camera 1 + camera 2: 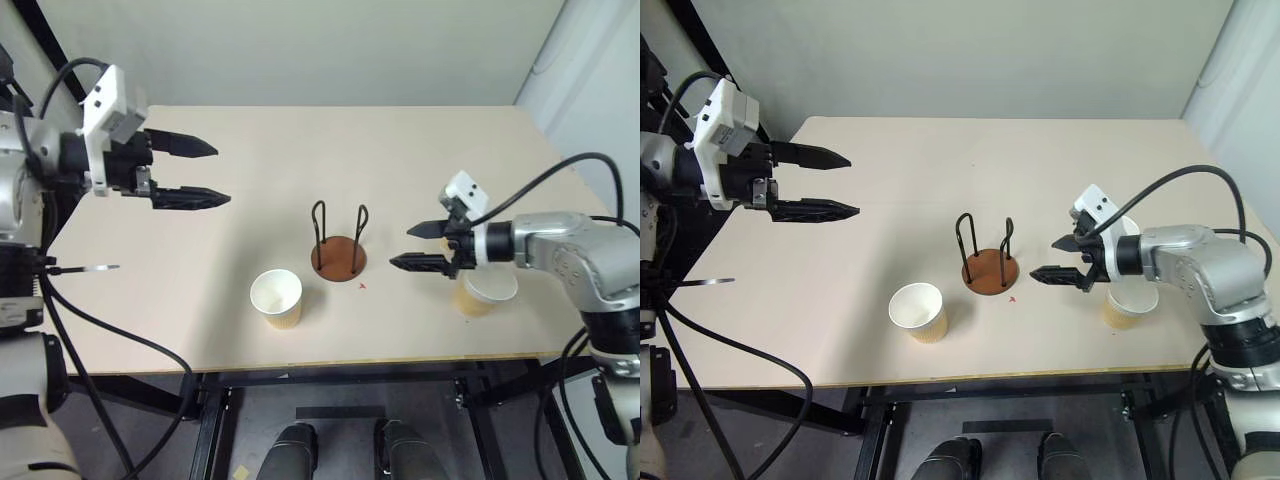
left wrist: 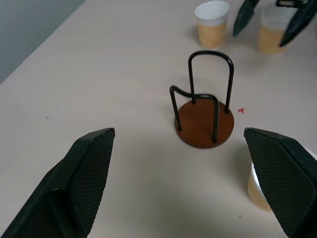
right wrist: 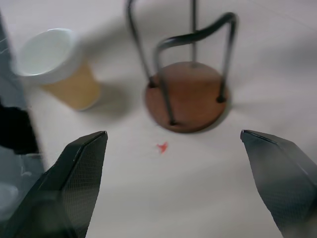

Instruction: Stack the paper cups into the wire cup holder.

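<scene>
The right end effector (image 1: 418, 246) hangs wide and empty just right of the bare wire cup holder (image 1: 338, 256) mid-counter (image 1: 180, 290), a paper cup (image 1: 478, 293) under its arm, another cup (image 1: 277, 298) front-left, while the left end effector (image 1: 205, 172) hovers wide, well apart.

Bright, even light all over, nothing harsh

Shadows under the tan paper cup with the white rim (image 1: 277, 298) and the round reddish-brown wire cup holder (image 1: 338, 257) are pretty faint, no glare on the pale tabletop (image 1: 250, 200); the right wrist view's kinda smeary, especially past its black fingers (image 3: 69, 183).
</scene>
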